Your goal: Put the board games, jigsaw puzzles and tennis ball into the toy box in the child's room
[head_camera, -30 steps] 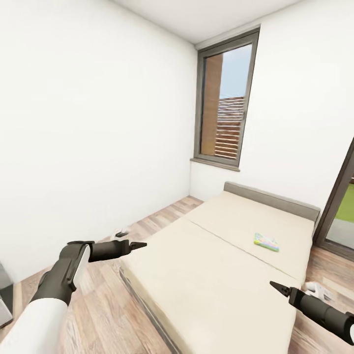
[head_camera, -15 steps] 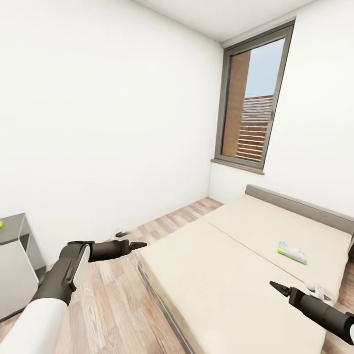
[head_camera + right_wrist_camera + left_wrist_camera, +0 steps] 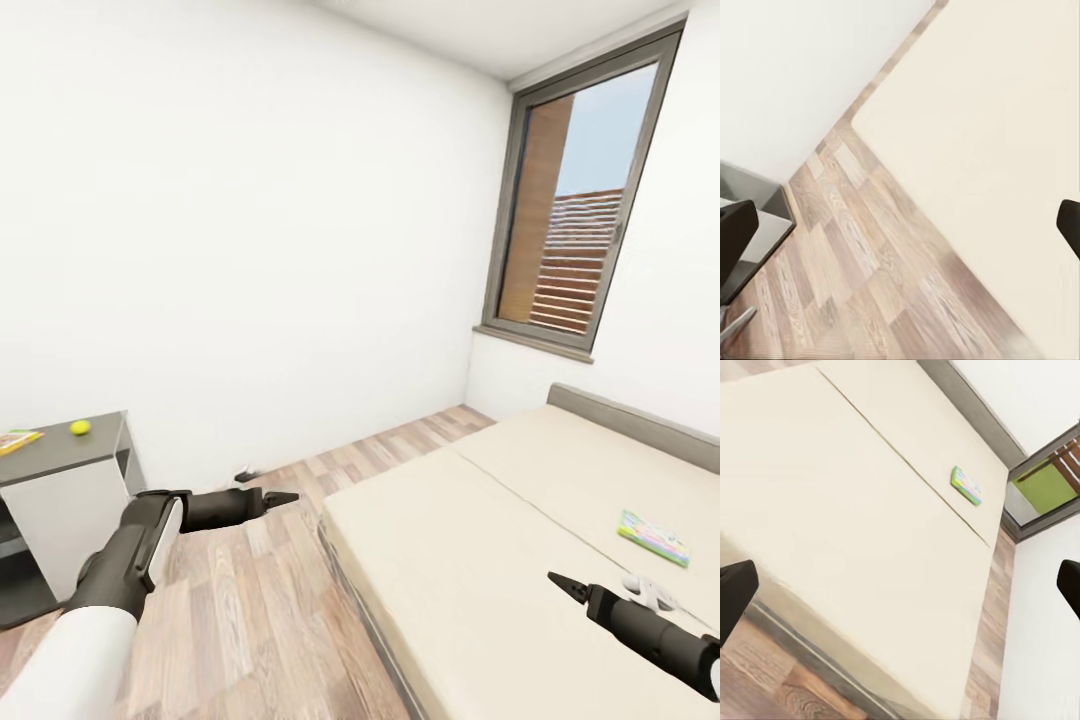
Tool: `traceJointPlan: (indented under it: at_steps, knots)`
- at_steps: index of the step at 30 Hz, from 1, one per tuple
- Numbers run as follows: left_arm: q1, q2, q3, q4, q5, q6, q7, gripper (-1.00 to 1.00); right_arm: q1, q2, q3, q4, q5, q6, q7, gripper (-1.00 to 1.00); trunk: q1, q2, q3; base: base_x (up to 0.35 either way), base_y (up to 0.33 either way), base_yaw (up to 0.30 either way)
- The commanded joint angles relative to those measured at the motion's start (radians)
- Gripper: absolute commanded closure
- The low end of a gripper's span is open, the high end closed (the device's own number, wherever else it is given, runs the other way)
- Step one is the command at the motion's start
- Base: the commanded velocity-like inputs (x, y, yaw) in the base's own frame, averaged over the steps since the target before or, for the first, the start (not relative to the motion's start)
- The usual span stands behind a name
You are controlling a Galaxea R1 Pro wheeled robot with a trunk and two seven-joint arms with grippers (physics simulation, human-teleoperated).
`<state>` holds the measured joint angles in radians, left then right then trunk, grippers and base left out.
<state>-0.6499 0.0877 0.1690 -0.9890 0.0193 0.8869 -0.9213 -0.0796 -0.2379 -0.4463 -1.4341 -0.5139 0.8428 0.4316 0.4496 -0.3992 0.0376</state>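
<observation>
One board game (image 3: pixel 653 537), a thin flat board in green and pastel colours, lies on the cream bed (image 3: pixel 480 540) near the grey headboard; it also shows in the left wrist view (image 3: pixel 966 485). At the far left stands the table (image 3: pixel 60 490) with the yellow-green tennis ball (image 3: pixel 80 427) on top. Beside the ball, a flat colourful piece (image 3: pixel 15 438) is cut by the picture's edge; I cannot tell what it is. My left gripper (image 3: pixel 275 497) hangs open and empty over the floor. My right gripper (image 3: pixel 562 585), also open, hovers over the bed's near part. The toy box is out of view.
White walls enclose the room and a tall grey-framed window (image 3: pixel 580 210) stands behind the bed. A strip of wood-plank floor (image 3: pixel 260 610) runs between the table and the bed's edge.
The camera has swung left: bed and window slid to the right of the picture, and the table with the ball came into view. Both arms hold the same pose.
</observation>
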Motion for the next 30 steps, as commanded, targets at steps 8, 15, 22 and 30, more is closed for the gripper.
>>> traceJointPlan:
  at_steps: [8, 15, 22, 30]
  knots:
    - [-0.001, 0.0, 0.001, 0.0, 0.002, 0.008, -0.002, -1.0, 0.0, 0.0, 0.017, 0.0, 0.002, 0.004, 0.004, -1.0, 0.0, -0.001, 0.0, -0.071, -0.033, 0.289]
    - [-0.001, 0.0, 0.001, 0.0, 0.002, 0.008, -0.002, -1.0, 0.0, 0.0, 0.028, 0.0, 0.002, 0.003, 0.003, -1.0, 0.0, -0.001, 0.0, -0.097, -0.088, 0.29]
    - [-0.001, 0.0, 0.001, 0.0, 0.002, 0.008, -0.002, -1.0, 0.0, 0.0, 0.03, 0.0, 0.002, 0.002, 0.003, -1.0, 0.0, -0.001, 0.0, -0.106, -0.018, 0.29]
    - [-0.001, 0.0, 0.003, 0.0, 0.002, 0.009, -0.002, -1.0, 0.0, 0.0, 0.031, 0.0, 0.002, 0.002, 0.003, -1.0, 0.0, -0.001, 0.0, -0.15, -0.003, 0.291]
